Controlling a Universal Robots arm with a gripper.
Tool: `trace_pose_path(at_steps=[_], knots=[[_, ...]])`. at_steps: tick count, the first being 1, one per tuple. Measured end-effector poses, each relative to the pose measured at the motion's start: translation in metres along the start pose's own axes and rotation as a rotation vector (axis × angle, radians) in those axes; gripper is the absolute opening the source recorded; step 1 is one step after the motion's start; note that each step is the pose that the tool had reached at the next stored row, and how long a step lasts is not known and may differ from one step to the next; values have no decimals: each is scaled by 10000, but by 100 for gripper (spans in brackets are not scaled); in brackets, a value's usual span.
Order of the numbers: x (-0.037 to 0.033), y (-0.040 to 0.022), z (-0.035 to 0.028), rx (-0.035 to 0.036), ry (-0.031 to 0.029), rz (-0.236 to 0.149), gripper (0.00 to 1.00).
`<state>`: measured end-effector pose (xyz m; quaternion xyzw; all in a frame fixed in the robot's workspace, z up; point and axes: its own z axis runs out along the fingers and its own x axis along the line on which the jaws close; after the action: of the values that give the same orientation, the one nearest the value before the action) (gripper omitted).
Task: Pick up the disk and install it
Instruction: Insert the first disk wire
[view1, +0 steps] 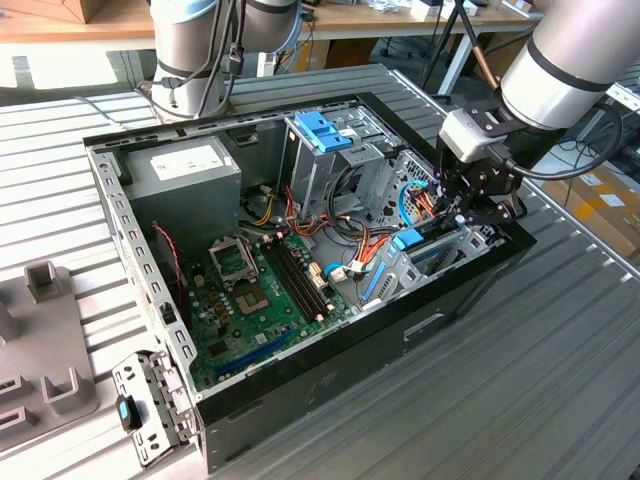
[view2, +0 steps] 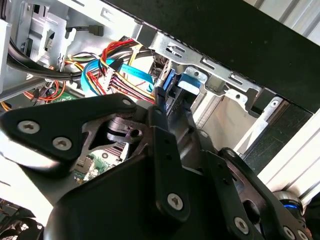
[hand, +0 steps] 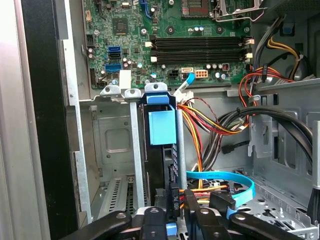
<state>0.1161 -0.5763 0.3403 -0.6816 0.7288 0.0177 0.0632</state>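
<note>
The disk (hand: 162, 160) stands on edge in the metal drive bay (hand: 114, 145) at the front corner of the open computer case, with a blue tab (hand: 162, 127) on its far end. In the exterior view the disk (view1: 408, 241) sits low in the case's corner at that view's right. My gripper (view1: 463, 215) reaches down into that corner from above. In both wrist views its black fingers (hand: 196, 212) flank the disk's near end, and the gripper (hand: 174, 220) is still part open. The disk's blue rail (view2: 168, 84) shows just past the fingertips (view2: 161, 107).
Red, yellow and orange power wires (hand: 210, 125) and a blue flat cable (hand: 220, 176) lie close beside the bay. The motherboard (view1: 260, 290) covers part of the case floor. A grey power-supply box (view1: 185, 175) and a drive cage with a blue handle (view1: 322, 130) stand at the back.
</note>
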Motion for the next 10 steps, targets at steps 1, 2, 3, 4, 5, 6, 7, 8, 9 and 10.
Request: trace_pose_path(at_steps=[1, 2, 3, 4, 5, 6, 7, 8, 9, 10], knots=[[0, 0, -1, 0, 3, -1, 30], [0, 0, -1, 0, 3, 0, 30], [0, 0, -1, 0, 3, -1, 30], [-2, -1, -14, 0, 4, -1, 30], [-4, -2, -30, 0, 3, -1, 30], [-6, -3, -49, 0, 3, 0, 30], [-9, -4, -71, 0, 2, 0, 30], [-10, -5, -87, 0, 2, 0, 30], [-14, -7, -115, 0, 2, 0, 30], [-16, -8, -132, 0, 2, 0, 30]])
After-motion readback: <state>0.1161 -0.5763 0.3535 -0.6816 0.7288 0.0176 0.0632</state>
